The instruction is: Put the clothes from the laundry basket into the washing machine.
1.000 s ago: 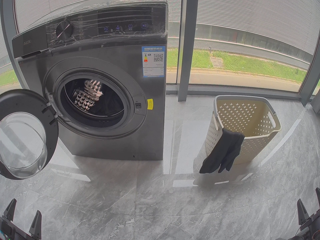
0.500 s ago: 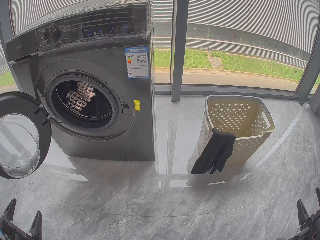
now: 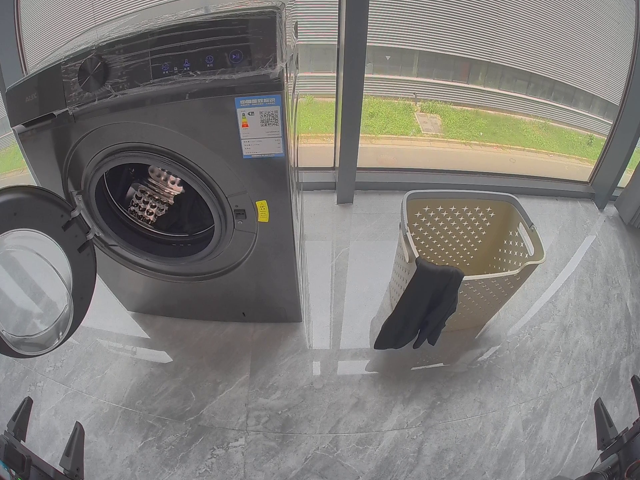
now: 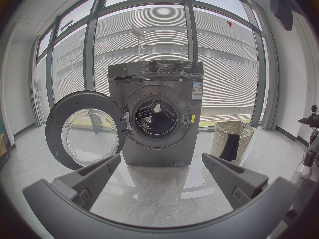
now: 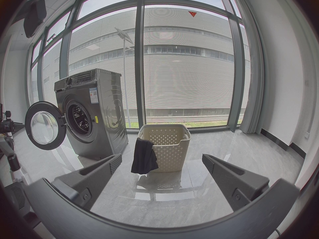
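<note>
Washer open, one dark garment on the basket rim, both jaws empty.

The washing machine (image 3: 167,188) stands on the floor (image 3: 300,395) at the left, its round door (image 3: 37,275) swung fully out to the left, which leaves the drum mouth free for loading. To its right and well apart, the laundry basket (image 3: 460,196) sits by the window. A dark garment (image 3: 420,305) hangs over its near rim, mostly outside, and looks the easiest thing to take first. The left jaws and right jaws sit low at the near edge, spread wide and holding nothing, probably ready for a grasp. Both are far from the basket, so an approach seems needed first.
</note>
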You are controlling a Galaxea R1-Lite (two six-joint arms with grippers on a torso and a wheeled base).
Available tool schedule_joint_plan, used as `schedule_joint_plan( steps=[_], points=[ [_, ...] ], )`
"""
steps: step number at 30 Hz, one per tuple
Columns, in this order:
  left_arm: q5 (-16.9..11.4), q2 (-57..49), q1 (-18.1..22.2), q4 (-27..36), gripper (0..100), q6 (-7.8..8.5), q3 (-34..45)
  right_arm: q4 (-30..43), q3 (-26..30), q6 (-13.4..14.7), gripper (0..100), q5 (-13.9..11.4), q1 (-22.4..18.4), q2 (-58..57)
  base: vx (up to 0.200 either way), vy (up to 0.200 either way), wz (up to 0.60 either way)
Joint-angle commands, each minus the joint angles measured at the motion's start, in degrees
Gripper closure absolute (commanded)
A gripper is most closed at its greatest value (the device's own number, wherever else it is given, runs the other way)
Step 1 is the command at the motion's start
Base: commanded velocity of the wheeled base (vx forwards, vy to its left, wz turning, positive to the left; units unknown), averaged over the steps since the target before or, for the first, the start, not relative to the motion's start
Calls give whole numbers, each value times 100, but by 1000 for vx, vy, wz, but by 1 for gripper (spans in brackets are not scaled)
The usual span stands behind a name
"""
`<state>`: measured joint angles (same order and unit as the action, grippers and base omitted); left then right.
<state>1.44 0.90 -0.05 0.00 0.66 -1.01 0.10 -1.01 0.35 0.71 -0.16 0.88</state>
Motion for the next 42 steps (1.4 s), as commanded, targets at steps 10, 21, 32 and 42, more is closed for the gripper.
schedule_joint_plan(
  steps=[10, 21, 32, 42],
  points=[
    [50, -90, -13, 0, 0, -294, 92, -1, 84, 0, 0, 0, -2, -79, 0, -100, 0],
    [50, -90, -21, 9, 0, -312, 92, -1, 84, 0, 0, 0, -2, -79, 0, -127, 0],
    [23, -90, -21, 18, 0, -286, 92, -1, 84, 0, 0, 0, -2, -79, 0, 0, 0],
    [32, -90, -21, 9, 0, -286, 92, -1, 84, 0, 0, 0, -2, -79, 0, -200, 0]
  ],
)
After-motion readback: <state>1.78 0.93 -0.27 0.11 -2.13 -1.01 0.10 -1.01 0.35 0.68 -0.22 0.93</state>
